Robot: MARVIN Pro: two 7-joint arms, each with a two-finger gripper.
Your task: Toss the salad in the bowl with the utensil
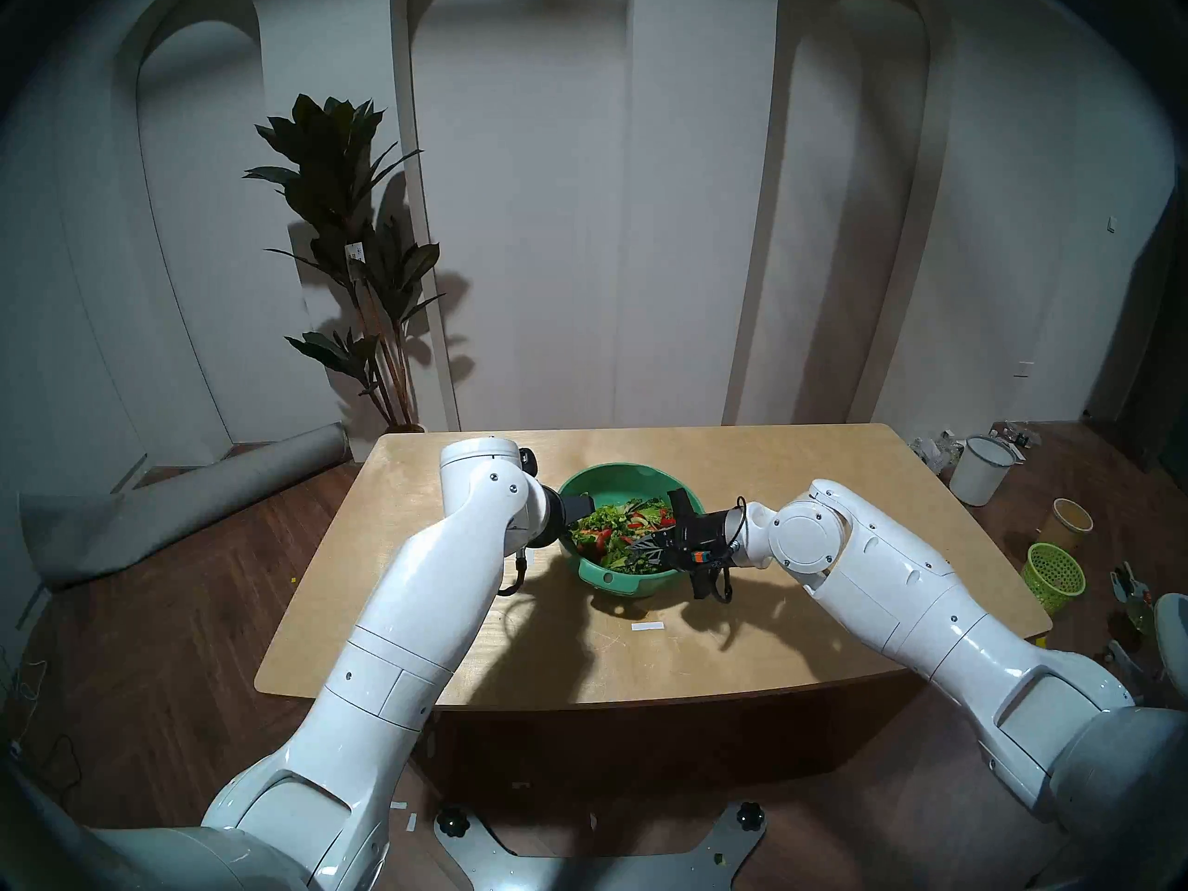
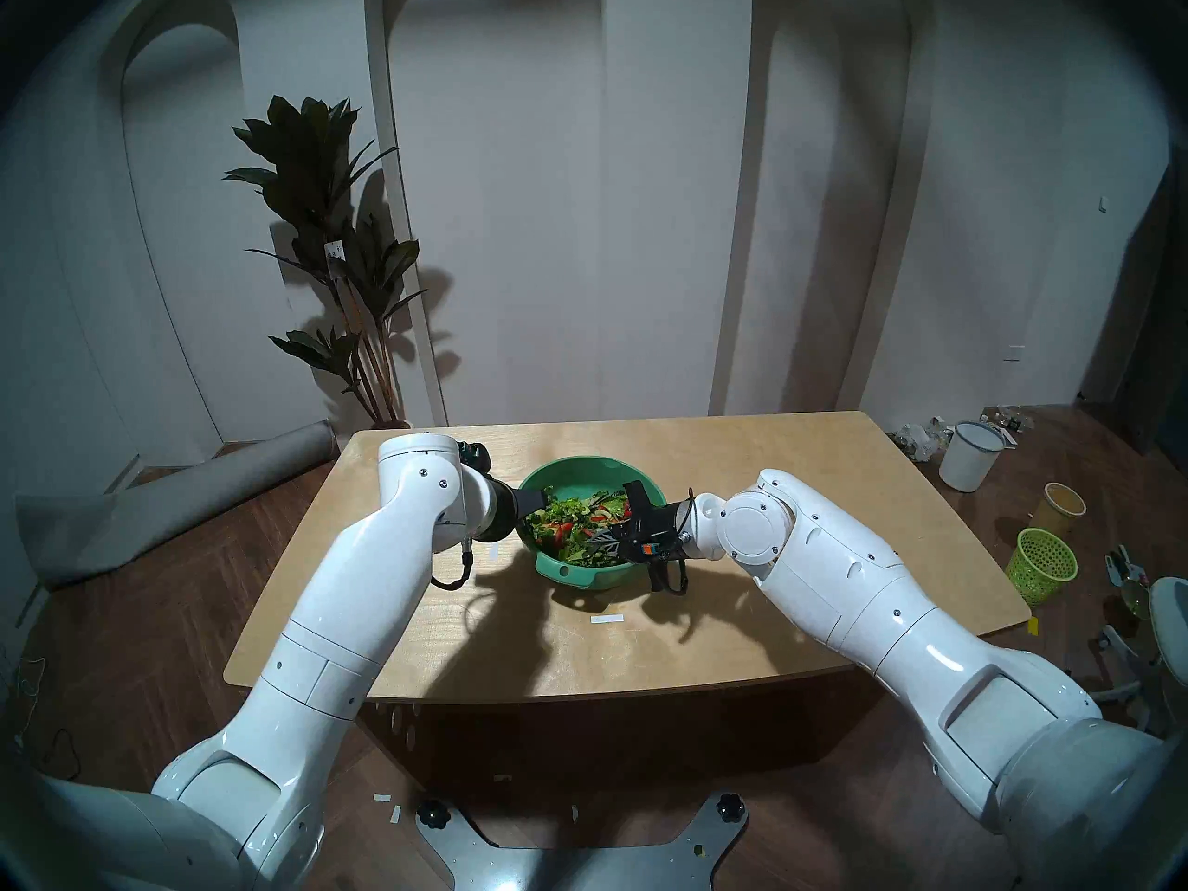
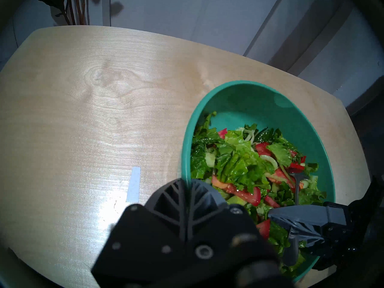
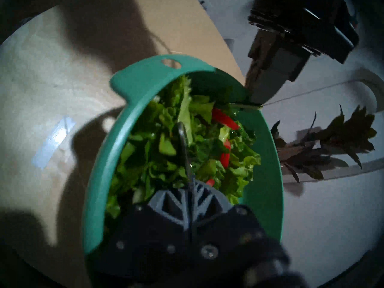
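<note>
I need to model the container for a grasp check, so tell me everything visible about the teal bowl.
The bowl is round, deep, teal-green plastic by its look, with a thick rim band and a small holed tab. It stands upright on the wooden table, holding salad. The left gripper is shut on its rim; the right gripper holds a metal utensil in the salad.

Left gripper (image 3: pixel 188 190) clamped on teal bowl (image 3: pixel 259 98) near rim. Salad (image 3: pixel 245 169) fills bowl. Right gripper (image 3: pixel 295 221) over salad pinches metal utensil (image 3: pixel 297 187). Tape strip (image 3: pixel 134 184) on table (image 3: pixel 83 94) left of bowl.
</note>
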